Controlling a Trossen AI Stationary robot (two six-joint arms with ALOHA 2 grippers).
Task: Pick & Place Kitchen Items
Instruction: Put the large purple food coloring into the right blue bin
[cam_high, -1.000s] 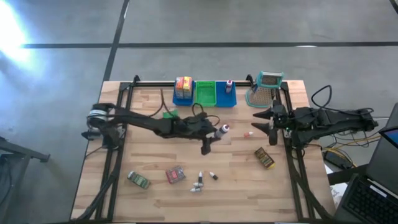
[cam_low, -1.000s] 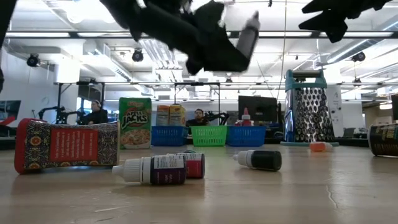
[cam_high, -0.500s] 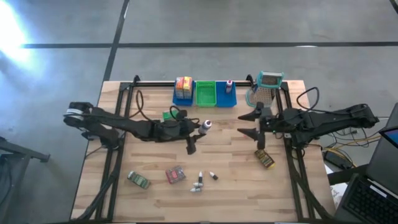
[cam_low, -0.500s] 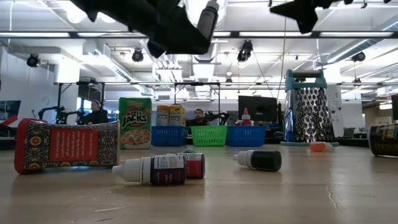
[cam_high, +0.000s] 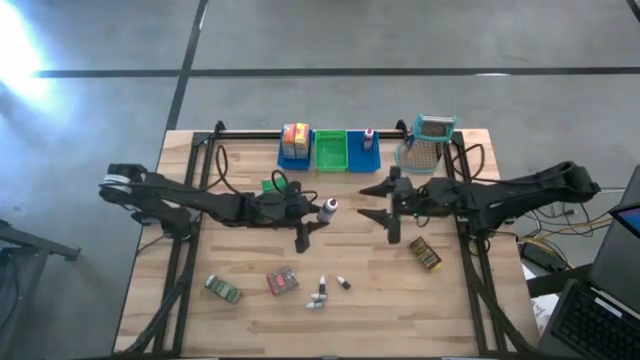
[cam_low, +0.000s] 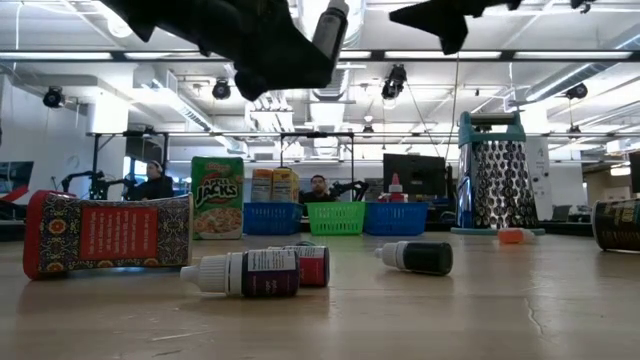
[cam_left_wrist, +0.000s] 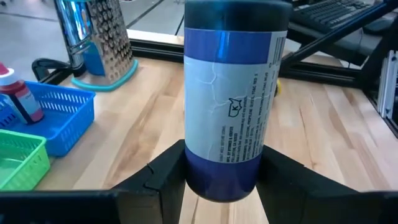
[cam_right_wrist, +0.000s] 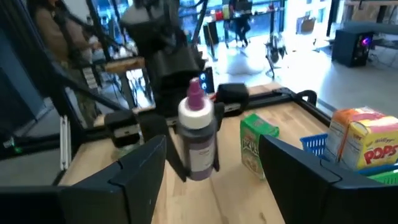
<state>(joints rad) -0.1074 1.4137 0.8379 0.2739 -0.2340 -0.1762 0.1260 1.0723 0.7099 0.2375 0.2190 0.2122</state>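
the small purple bottle with a white printed label and purple cap (cam_high: 326, 209) sits near the centre of the high view, held above the light wooden table (cam_high: 240, 310). the left gripper (cam_high: 312, 218) is clamped on the bottle's lower body; in the left wrist view the bottle (cam_left_wrist: 235, 93) stands upright between the two dark fingers (cam_left_wrist: 155, 180), its label showing small print and a barcode strip. the right gripper (cam_high: 378, 200) hangs just right of centre, facing the bottle, its jaws spread wide and holding nothing; in the right wrist view the bottle (cam_right_wrist: 198, 134) shows between its fingers but farther off, apart from them.

along the top edge of the table stand a blue plastic bin (cam_high: 293, 152) with a yellow-red box (cam_high: 295, 135), a green plastic bin (cam_high: 329, 149) and a second blue bin (cam_high: 366, 157) with a little red bottle. right of them stands the metal grater with a teal handle (cam_high: 430, 140). a green packet (cam_high: 273, 184) lies just left of the left gripper. in the lower part lie a green-brown packet (cam_high: 223, 289), a pink-red packet (cam_high: 282, 281), three small bottles (cam_high: 322, 291) and a dark brown packet (cam_high: 425, 253).
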